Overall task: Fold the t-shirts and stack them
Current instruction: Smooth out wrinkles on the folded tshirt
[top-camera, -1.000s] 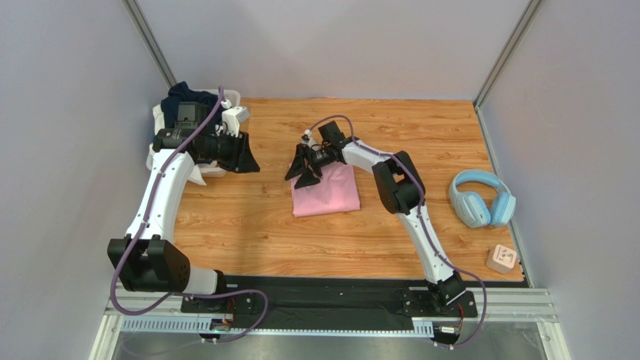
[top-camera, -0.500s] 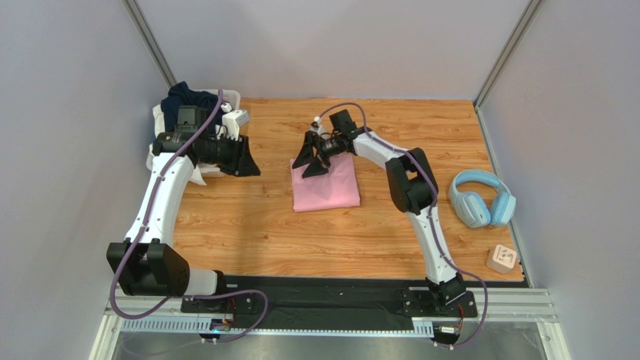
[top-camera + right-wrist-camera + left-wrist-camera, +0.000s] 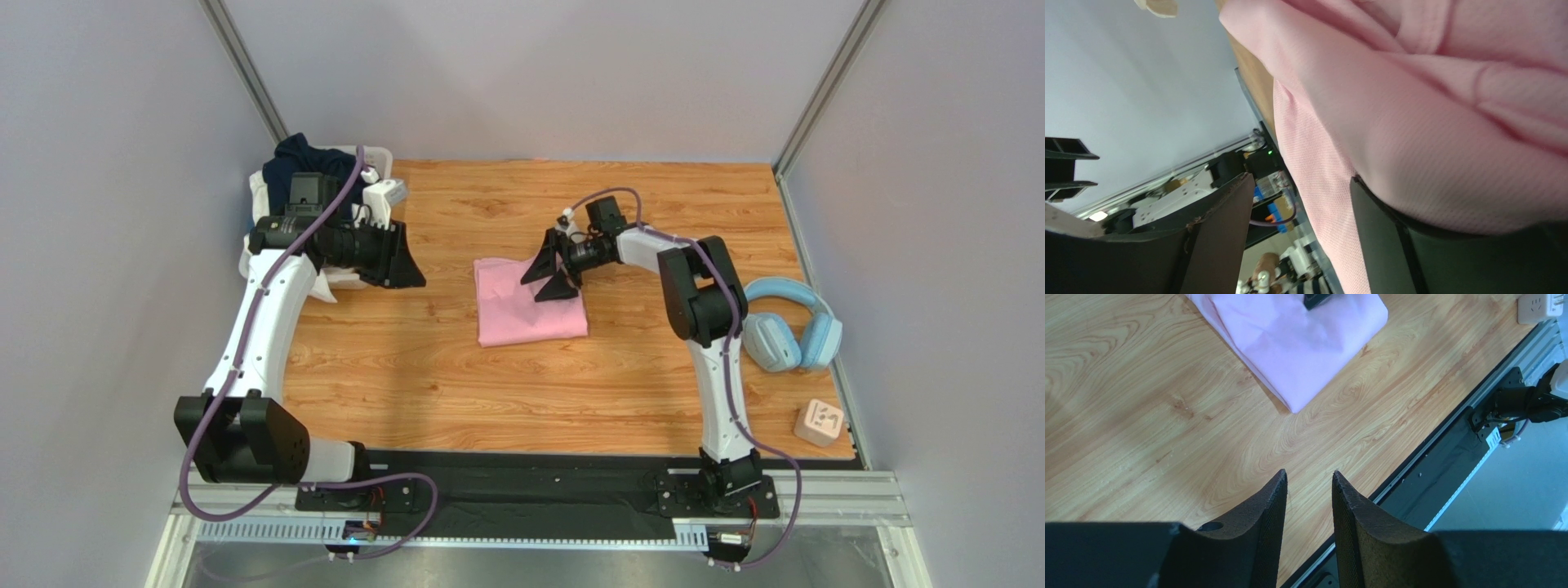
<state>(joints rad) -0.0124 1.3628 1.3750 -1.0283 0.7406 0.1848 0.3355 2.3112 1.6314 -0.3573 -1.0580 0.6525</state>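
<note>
Grey walls box in a wooden table (image 3: pixel 405 368), and near its middle lies the pink t-shirt (image 3: pixel 528 306), folded to a flat rectangle; we judge that garment close to done. The right gripper (image 3: pixel 1301 182) sits at the shirt's far right corner; its jaws stand well apart with nothing clamped between them, though in the wrist view the cloth bulges against one finger (image 3: pixel 1385 245), and we cannot tell whether that is a light brush or a press. To finish here well, we would take the gripper straight up and away from the fold; any sideways drag risks pulling that corner open, since the cloth is soft and will follow a finger that catches it.

Outward from there, the navy t-shirt (image 3: pixel 307 157) is bunched in the white basket (image 3: pixel 378 156) at the far left corner of the table, not yet folded by the look of it. The left gripper (image 3: pixel 1309 478) hangs just beside the basket on its table side; its jaws show a narrow gap and hold nothing, and its camera looks down on bare wood with the pink shirt ahead. For the next shirt we would pinch a hem or shoulder seam rather than the middle of the heap; we would spread it on the bare wood between basket and pink shirt, apart from the finished fold; we would stack only once it lies flat. The blue headphones (image 3: pixel 770 343) lie at the right edge, well apart from all this.
</note>
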